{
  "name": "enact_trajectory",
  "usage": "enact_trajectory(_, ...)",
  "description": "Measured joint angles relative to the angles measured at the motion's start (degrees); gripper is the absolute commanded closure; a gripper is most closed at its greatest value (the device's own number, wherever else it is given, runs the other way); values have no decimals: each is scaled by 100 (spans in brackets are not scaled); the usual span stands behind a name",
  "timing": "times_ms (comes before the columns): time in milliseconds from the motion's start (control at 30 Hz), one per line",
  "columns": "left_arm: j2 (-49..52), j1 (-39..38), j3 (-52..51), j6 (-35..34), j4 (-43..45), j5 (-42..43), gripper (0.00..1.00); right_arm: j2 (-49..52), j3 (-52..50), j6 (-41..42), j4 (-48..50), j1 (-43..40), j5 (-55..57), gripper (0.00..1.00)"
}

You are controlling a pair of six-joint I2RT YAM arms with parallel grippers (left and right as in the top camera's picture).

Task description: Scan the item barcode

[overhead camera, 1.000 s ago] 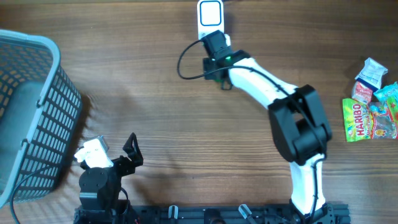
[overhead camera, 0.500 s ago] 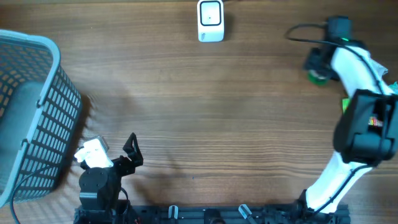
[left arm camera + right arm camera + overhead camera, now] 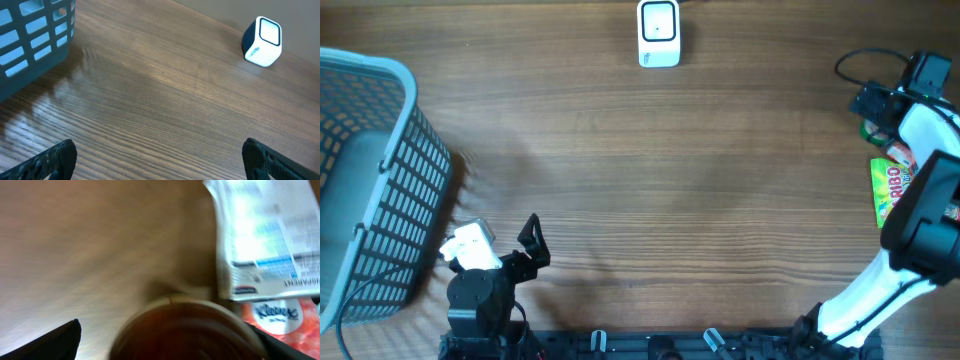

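I have the right gripper (image 3: pixel 875 108) out at the right edge of the wooden surface (image 3: pixel 650 180), jaws spread wide around a small round green tub (image 3: pixel 872 131) just beside the pile of snack packets (image 3: pixel 892 190). The blurred wrist view shows a gap beside one finger, so I judge the tub unclamped. The white box-shaped barcode scanner (image 3: pixel 659 33) stands well apart at the far edge, while my left gripper (image 3: pixel 165 170) waits wide open and empty near the grey plastic basket (image 3: pixel 380 150).
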Motion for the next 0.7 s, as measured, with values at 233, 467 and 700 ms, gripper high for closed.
enact_trajectory(233,0,0,0,0,-2,0,0,-2841,369,114,-168,588,-872,0)
enact_trajectory(467,2,0,0,0,0,0,0,-4918,479,229,-2015,1025,-1008,0)
enact_trajectory(700,0,0,0,0,-2,-2,0,-6756,446,459,-3952,1060,-1235,0)
